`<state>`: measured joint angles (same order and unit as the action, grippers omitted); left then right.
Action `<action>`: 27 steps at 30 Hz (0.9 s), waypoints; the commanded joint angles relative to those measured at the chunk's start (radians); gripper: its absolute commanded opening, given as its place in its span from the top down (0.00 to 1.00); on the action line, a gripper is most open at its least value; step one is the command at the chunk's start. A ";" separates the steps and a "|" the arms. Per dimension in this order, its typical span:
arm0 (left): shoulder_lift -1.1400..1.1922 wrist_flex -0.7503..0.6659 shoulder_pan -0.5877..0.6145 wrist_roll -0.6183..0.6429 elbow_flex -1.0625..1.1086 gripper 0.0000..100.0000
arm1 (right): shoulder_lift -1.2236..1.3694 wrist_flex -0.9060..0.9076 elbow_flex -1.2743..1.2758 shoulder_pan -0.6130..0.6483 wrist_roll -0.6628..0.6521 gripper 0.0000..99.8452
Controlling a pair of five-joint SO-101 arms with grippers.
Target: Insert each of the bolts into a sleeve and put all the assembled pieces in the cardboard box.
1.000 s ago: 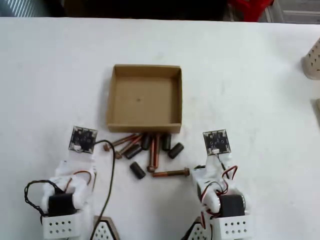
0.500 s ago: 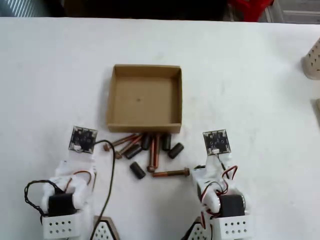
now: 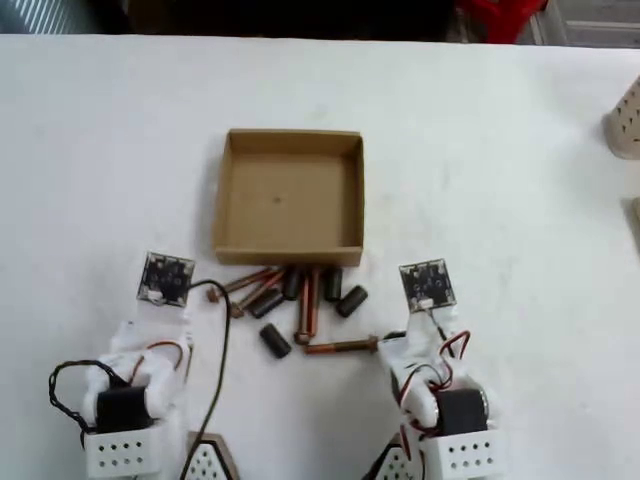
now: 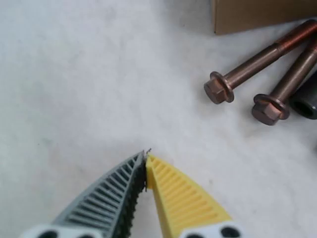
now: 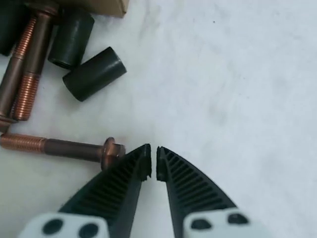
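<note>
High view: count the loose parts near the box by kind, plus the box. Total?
Bolts: 5
Sleeves: 5
Cardboard box: 1
Total: 11

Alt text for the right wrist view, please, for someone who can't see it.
The right end effector, slightly open and empty, sits over the white table, its tip close beside the head of a copper bolt. Beyond lie black sleeves, more bolts and a corner of the cardboard box.
</note>
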<state>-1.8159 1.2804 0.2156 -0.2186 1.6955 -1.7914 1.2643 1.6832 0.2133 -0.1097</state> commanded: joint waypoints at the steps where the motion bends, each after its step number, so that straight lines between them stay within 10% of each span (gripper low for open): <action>1: -0.010 0.008 -0.004 0.009 -0.003 0.98 | -0.007 0.004 0.008 0.076 -0.008 0.98; 27: -0.010 0.000 -0.002 0.003 -0.132 0.97 | -0.007 -0.166 -0.038 -0.140 0.018 0.98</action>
<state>-1.8159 1.2804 0.2156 -0.2186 1.6786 -1.7914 1.1231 1.6648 0.0767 -0.1082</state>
